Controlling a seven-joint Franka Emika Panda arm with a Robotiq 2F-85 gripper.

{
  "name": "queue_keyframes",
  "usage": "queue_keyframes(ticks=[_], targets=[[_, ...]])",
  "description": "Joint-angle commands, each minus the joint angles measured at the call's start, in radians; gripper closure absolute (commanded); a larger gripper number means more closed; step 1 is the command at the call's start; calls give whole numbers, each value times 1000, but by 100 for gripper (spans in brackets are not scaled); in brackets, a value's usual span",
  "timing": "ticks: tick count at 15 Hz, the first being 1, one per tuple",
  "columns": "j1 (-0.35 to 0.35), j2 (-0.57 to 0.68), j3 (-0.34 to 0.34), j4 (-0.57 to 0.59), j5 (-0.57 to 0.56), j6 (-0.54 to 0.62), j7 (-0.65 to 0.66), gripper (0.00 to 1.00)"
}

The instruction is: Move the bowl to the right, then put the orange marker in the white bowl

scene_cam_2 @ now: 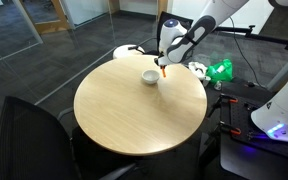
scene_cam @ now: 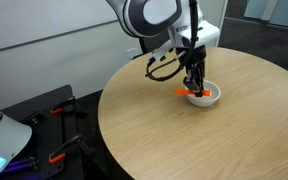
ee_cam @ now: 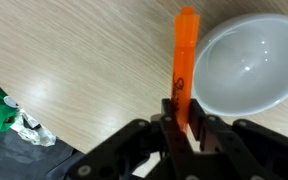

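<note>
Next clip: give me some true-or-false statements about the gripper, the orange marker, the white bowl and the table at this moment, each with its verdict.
1. The gripper is shut on the orange marker. True.
2. The marker lies inside the white bowl. False: it is held in the jaws, alongside the bowl's rim in the wrist view.
3. The bowl is upright and empty. True.
4. The table has a square top. False: its wooden top is round.
</note>
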Motion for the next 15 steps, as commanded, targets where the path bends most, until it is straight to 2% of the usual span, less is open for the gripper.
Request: queue_keyframes(ticks=[1,7,15], targets=[[-24,45,-1,57,-5,0,45,95],[-67,88,17,139,12,-4,23,95],[-61,137,39,213,3,0,18,95]])
